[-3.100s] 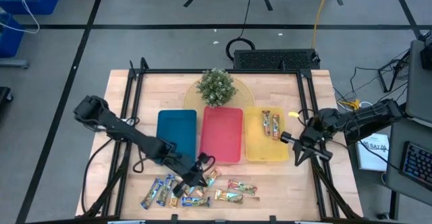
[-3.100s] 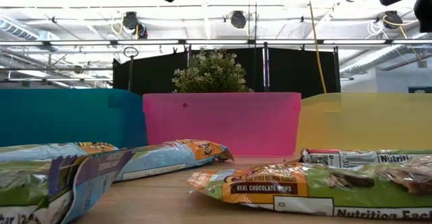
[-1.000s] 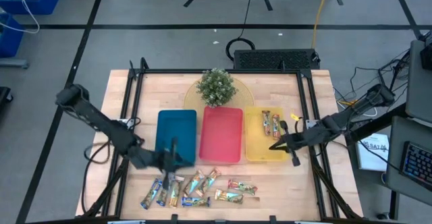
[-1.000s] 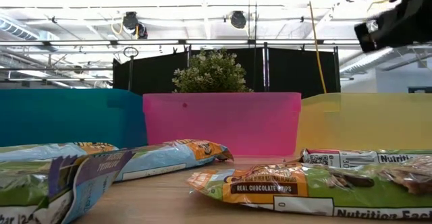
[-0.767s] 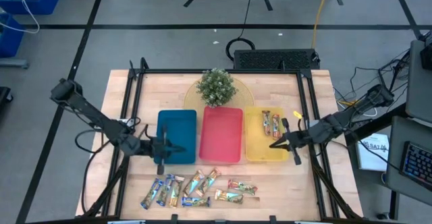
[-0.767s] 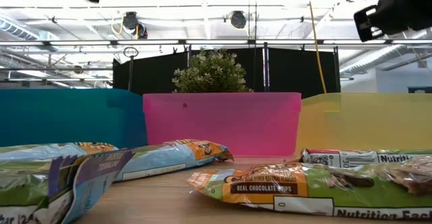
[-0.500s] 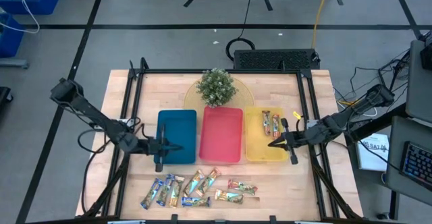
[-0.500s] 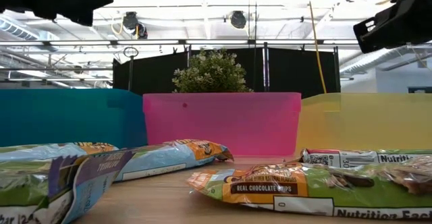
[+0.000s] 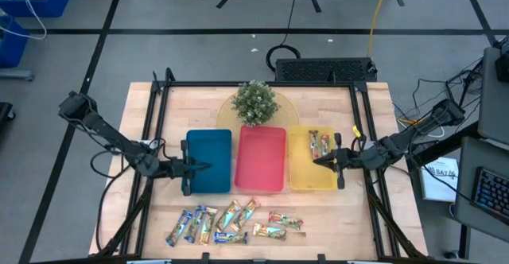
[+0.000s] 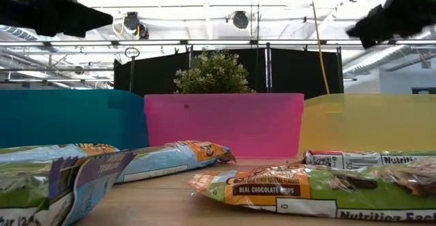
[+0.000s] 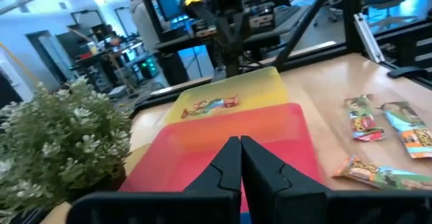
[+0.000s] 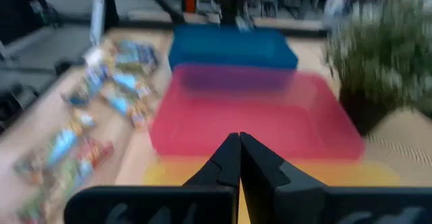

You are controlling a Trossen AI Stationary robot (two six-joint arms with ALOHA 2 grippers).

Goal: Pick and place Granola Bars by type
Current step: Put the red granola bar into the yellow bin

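Several granola bars (image 9: 231, 224) lie in a loose heap on the wood near the table's front edge, close up in the low view (image 10: 272, 188). Two more bars (image 9: 320, 145) lie flat in the yellow tray (image 9: 306, 178), also seen in the left wrist view (image 11: 210, 104). The blue tray (image 9: 211, 149) and red tray (image 9: 261, 159) hold nothing. My left gripper (image 9: 197, 167) hovers level over the blue tray's left part, shut (image 11: 239, 158) on nothing. My right gripper (image 9: 322, 161) hovers level over the yellow tray, shut (image 12: 239, 153) on nothing.
A small potted plant (image 9: 254, 102) stands on a round mat behind the red tray. A black frame (image 9: 159, 97) runs along the table's sides. Bare wood lies between the trays and the heap of bars, and at the near right corner.
My left gripper has pulled back from above the heap of bars toward the far-left, turning to a level pose over the blue tray's left part, with nothing in it. My right gripper has stayed over the yellow tray and turned a lot at the wrist.
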